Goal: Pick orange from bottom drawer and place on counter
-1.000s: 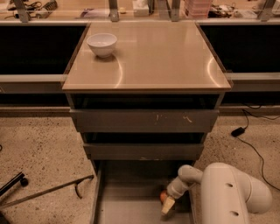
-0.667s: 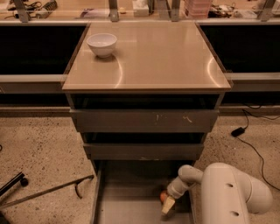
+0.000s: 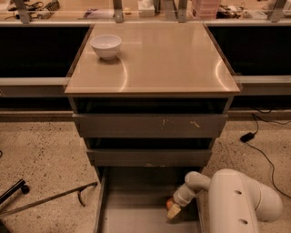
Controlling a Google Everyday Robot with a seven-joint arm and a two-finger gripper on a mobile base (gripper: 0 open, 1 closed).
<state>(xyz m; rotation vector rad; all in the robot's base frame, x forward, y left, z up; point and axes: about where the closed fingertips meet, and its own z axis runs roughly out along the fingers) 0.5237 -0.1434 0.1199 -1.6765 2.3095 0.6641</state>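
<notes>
The bottom drawer (image 3: 132,207) is pulled out, a long grey tray at the foot of the cabinet. The orange (image 3: 169,203) lies on its floor near the right wall, only a small orange patch showing. My gripper (image 3: 173,211) reaches down into the drawer from the white arm at the lower right and sits right at the orange, touching or closely around it. The arm hides most of the fruit. The counter (image 3: 168,59) is the glossy beige top above the drawers.
A white bowl (image 3: 106,46) stands at the counter's back left. Two shorter grey drawers (image 3: 150,125) sit above the open one. A cluttered ledge with metal posts (image 3: 150,9) runs behind. A dark cable and plug (image 3: 248,136) lie on the floor at the right, a thin metal bar (image 3: 50,198) at the left.
</notes>
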